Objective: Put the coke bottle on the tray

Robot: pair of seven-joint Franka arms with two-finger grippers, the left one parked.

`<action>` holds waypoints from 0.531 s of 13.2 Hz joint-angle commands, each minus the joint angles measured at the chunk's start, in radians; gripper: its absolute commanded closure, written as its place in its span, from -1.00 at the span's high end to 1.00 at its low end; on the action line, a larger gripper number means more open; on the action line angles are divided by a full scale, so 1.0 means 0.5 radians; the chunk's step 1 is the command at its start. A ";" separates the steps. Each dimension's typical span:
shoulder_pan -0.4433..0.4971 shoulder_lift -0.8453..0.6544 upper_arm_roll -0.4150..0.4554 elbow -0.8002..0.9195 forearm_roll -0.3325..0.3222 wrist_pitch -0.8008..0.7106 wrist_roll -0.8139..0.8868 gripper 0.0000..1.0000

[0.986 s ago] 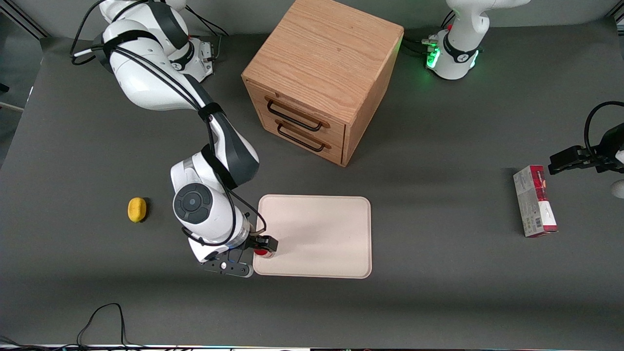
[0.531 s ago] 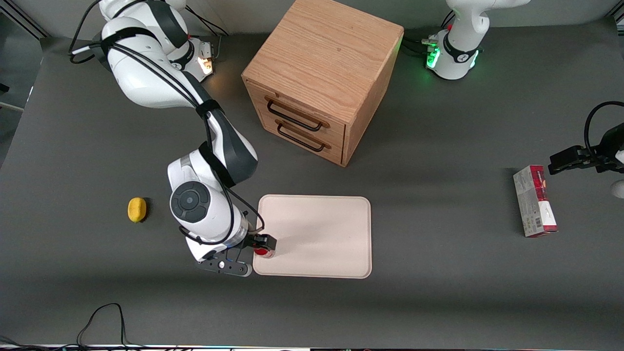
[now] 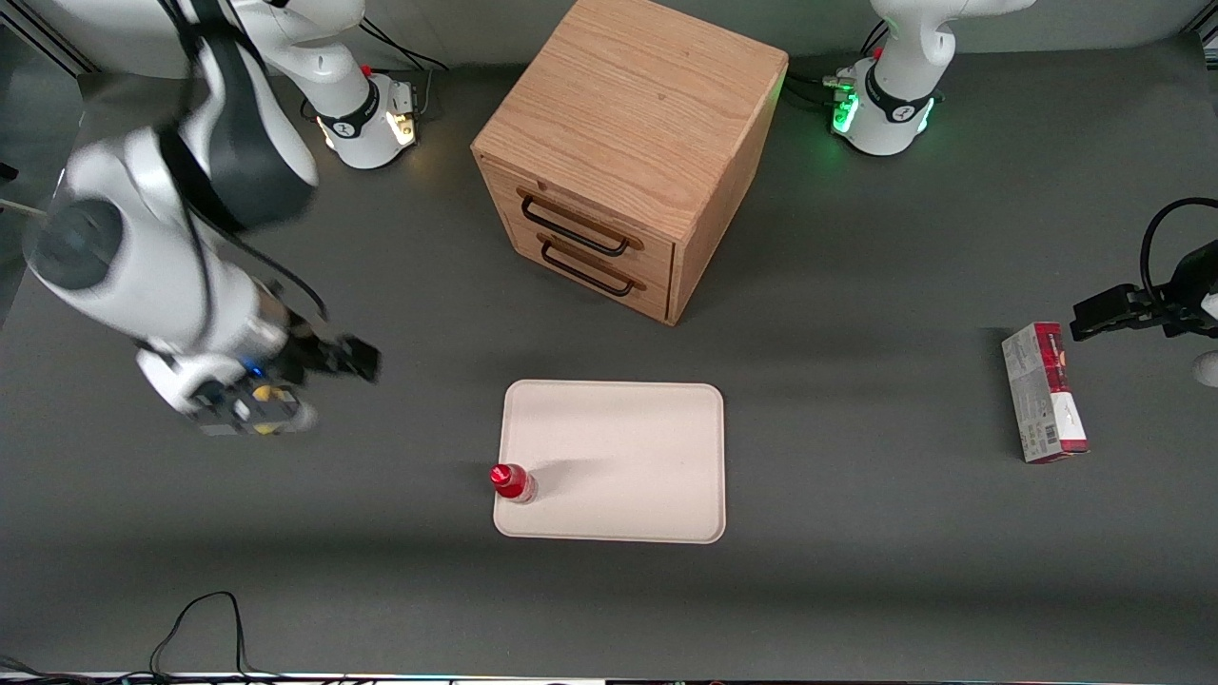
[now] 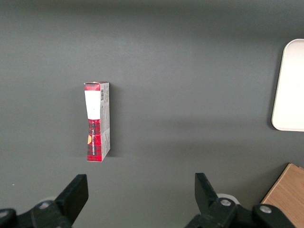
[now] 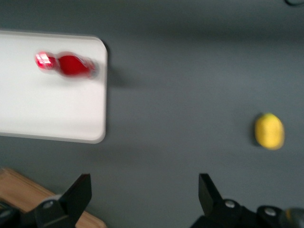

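Observation:
The coke bottle [image 3: 512, 481], red with a red cap, stands upright on the cream-white tray [image 3: 628, 447], at the tray's corner nearest the front camera on the working arm's side. In the right wrist view the bottle [image 5: 71, 65] is blurred, on the tray [image 5: 47, 109] near its rim. My right gripper [image 3: 357, 360] is raised above the table, well apart from the tray toward the working arm's end. It is open and empty [image 5: 144, 190], with both fingers wide apart over bare table.
A yellow lemon-like thing [image 5: 269, 131] lies on the table under my wrist. The wooden two-drawer box [image 3: 628, 152] stands farther from the front camera than the tray. A red-and-grey carton [image 3: 1044, 392] lies toward the parked arm's end.
My gripper let go of the coke bottle on the tray, opened, rose and swung away toward the working arm's end. The bottle stays standing where it was set.

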 commanded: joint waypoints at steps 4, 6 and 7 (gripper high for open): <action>0.029 -0.548 -0.316 -0.436 0.060 -0.265 -0.454 1.00; 0.029 -0.520 -0.322 -0.343 0.060 -0.367 -0.454 1.00; 0.029 -0.523 -0.322 -0.337 0.060 -0.376 -0.454 1.00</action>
